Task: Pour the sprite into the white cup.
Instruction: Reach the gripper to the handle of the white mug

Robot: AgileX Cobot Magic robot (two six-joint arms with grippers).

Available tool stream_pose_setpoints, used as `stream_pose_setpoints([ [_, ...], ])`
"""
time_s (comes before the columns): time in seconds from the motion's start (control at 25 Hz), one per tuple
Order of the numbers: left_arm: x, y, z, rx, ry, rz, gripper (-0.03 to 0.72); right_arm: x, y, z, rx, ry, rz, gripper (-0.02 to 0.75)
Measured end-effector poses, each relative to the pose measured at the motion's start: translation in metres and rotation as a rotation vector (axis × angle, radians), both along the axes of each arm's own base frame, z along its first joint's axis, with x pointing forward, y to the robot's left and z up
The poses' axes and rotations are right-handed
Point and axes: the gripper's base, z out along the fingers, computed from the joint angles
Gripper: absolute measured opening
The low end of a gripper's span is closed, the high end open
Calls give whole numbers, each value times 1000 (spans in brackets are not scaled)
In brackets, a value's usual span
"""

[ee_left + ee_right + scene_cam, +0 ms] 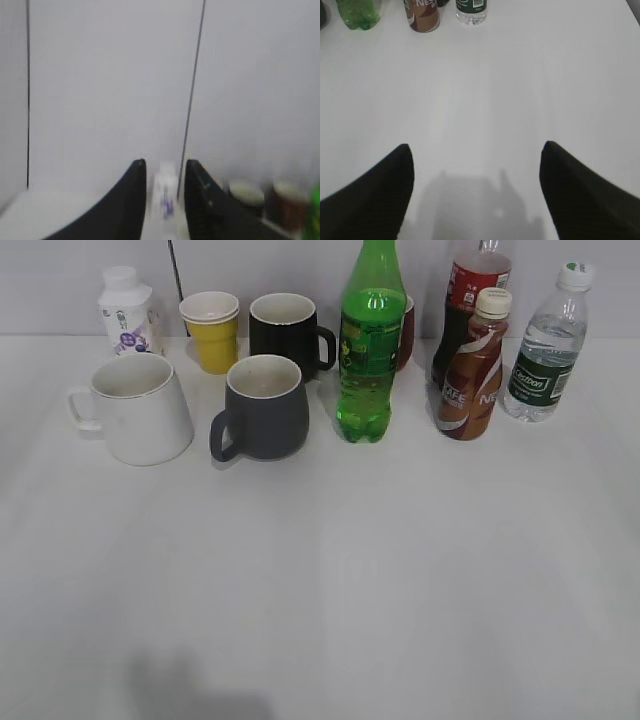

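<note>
The sprite (370, 350), a tall green bottle, stands upright at the back middle of the table. Its base shows at the top left of the right wrist view (357, 12), and a green blur at the right edge of the left wrist view (315, 210) looks like it. The white cup (135, 410) stands at the back left, handle to the left. No gripper shows in the exterior view. My left gripper (164, 165) is held high and level with a narrow gap, holding nothing. My right gripper (476, 150) is wide open and empty over bare table, well short of the bottles.
A dark grey mug (262, 405), a black mug (288, 332) and a yellow paper cup (212, 332) stand between cup and sprite. A small white bottle (127, 312) is at the back left. A cola bottle (470, 290), a brown coffee bottle (475, 370) and a water bottle (545, 345) stand on the right.
</note>
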Motion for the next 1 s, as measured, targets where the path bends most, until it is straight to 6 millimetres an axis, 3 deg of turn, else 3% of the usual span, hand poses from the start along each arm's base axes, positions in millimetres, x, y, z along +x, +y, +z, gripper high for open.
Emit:
stream_pose_setpoints([
  [0.2,41,4,4,-12,-117,50,214,0,0,0,0,0,0,586],
  [0.36,89,5,-18,52,-47,78,217,0,0,0,0,0,0,586],
  [0.72,201,-3,-108,210,244,7,238,0,0,0,0,0,0,586],
  [0.84,224,-7,-145,238,301,-49,239,0,0,0,1,0,0,586],
  [1.0,238,-13,-182,255,347,-120,241,0,0,0,1,0,0,586],
])
